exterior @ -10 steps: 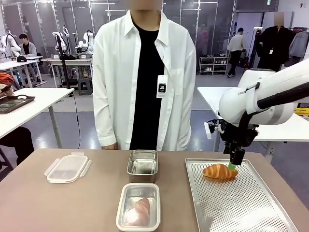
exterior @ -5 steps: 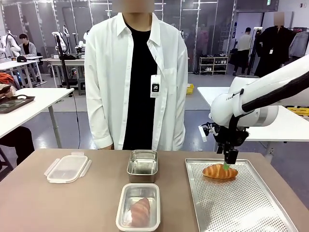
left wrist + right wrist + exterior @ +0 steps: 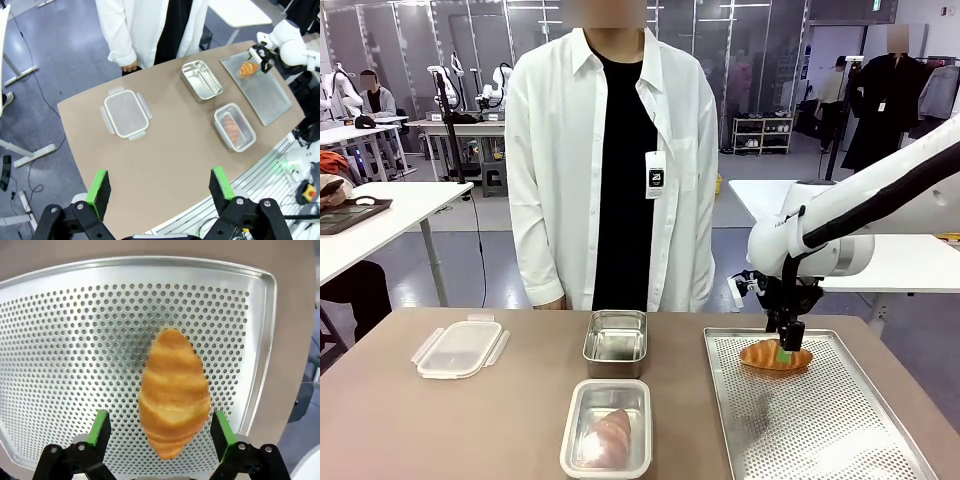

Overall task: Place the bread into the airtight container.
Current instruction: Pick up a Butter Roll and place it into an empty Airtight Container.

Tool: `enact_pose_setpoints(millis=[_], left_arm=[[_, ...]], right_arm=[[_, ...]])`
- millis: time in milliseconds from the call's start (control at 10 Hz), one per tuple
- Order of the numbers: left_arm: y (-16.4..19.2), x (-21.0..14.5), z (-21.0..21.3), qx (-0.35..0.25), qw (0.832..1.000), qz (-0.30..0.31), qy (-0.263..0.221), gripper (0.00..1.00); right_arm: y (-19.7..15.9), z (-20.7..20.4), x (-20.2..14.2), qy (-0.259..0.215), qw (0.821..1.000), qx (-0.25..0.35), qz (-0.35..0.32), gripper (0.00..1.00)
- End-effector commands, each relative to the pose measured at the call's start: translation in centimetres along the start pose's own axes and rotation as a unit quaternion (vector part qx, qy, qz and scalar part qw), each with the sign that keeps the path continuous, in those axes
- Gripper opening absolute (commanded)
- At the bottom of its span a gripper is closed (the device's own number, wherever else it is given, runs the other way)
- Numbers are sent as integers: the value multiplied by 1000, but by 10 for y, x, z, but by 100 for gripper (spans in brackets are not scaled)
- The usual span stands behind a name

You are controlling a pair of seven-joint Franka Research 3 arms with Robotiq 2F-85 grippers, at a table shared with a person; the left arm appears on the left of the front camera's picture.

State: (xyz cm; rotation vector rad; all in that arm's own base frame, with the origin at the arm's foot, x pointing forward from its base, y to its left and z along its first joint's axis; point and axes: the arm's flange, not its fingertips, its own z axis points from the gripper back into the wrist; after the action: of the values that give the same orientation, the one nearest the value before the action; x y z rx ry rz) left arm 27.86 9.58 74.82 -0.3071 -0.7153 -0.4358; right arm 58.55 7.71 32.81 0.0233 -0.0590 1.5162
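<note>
1. My right gripper [image 3: 789, 338] hangs wide open right over the croissant [image 3: 775, 356], its pads [image 3: 102, 426] on either side of the pastry, gripping nothing. My left gripper [image 3: 159, 186] is wide open too and empty, high above the table [image 3: 440, 430].
2. The croissant lies on the far part of the perforated tray [image 3: 820, 430], at the table's right.
3. I judge the pads should sink to its thick middle, then close gently, since soft pastry crushes.
4. The empty steel container [image 3: 615, 365] stands left of the tray, at the far centre. The near container [image 3: 608, 385] already holds a pastry [image 3: 610, 437].
5. The lid [image 3: 460, 348] lies far left, well apart. A person [image 3: 610, 170] stands beyond the table. I expect to need only to clear the tray rim and the container wall.
</note>
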Motion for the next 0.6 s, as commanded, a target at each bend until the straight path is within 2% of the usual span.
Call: enact_pose_setpoints(millis=[0, 400, 500], left_arm=[[0, 1, 1, -5, 1000, -6, -2, 100], [0, 1, 1, -5, 1000, -6, -2, 100], [0, 1, 1, -5, 1000, -6, -2, 100]], right_arm=[[-17, -12, 1, 8, 1000, -4, -17, 100], [-25, -24, 0, -1, 999, 16, -39, 100], [-25, -25, 0, 4, 999, 19, -40, 95]])
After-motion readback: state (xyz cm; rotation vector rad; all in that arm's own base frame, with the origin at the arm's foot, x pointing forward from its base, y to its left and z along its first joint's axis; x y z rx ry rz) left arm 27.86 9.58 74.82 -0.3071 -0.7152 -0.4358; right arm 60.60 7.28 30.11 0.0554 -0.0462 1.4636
